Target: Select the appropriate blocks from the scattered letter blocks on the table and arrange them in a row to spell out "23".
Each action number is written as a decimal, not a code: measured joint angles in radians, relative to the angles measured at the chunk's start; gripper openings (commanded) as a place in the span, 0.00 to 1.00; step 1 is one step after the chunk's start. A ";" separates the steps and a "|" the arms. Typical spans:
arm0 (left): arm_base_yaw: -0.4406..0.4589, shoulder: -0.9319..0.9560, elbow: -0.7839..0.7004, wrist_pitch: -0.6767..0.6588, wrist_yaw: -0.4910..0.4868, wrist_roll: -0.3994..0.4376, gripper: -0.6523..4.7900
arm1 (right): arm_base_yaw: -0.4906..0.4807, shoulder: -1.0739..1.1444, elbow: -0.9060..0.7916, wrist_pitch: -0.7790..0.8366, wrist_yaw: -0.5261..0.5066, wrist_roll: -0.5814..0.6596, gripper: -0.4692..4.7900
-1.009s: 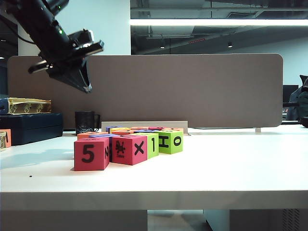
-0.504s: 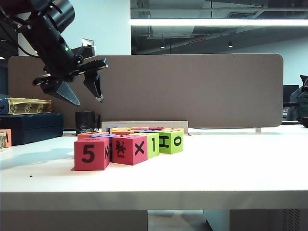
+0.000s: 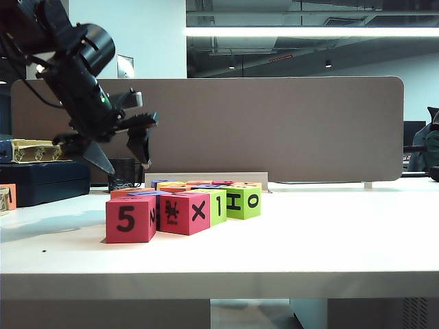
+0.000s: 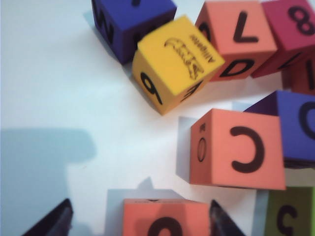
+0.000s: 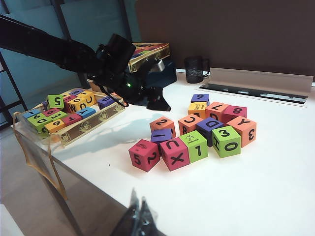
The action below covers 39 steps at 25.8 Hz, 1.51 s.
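Observation:
The scattered letter blocks (image 5: 197,132) lie clustered on the white table (image 5: 256,196). Among them an orange cube with "2" on top (image 5: 162,124) sits at the cluster's left, and a lime green cube with "3" on top (image 5: 225,140) at its right; the green one shows "H" and "O" in the exterior view (image 3: 243,201). My left gripper (image 3: 127,166) hangs open above the cluster's left side. In the left wrist view its jaws (image 4: 138,226) stand wide to either side of an orange cube (image 4: 165,219) below them, without touching. My right gripper (image 5: 140,211) is shut, empty, near the table's front edge.
A red "5" cube (image 3: 130,219) and a pink "X" cube (image 3: 185,212) stand at the front of the cluster. A tray of more cubes (image 5: 74,110) sits at the far left. A dark mug (image 3: 122,175), stacked boxes (image 3: 44,179) and a brown partition (image 3: 274,130) line the back.
The left gripper has opened from shut and come down, ending lower and closer above the blocks. The blocks have not moved.

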 measured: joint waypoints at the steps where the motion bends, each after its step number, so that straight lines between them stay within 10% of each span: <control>1: 0.000 0.008 0.000 0.000 0.000 0.000 0.77 | 0.000 0.000 0.000 0.000 0.000 0.000 0.09; 31: -0.048 0.055 0.001 -0.109 -0.042 0.045 0.80 | 0.000 0.000 0.000 -0.009 0.026 0.000 0.09; 39: -0.049 0.061 0.004 -0.106 -0.041 0.045 0.60 | 0.000 0.000 -0.001 -0.010 0.026 0.000 0.09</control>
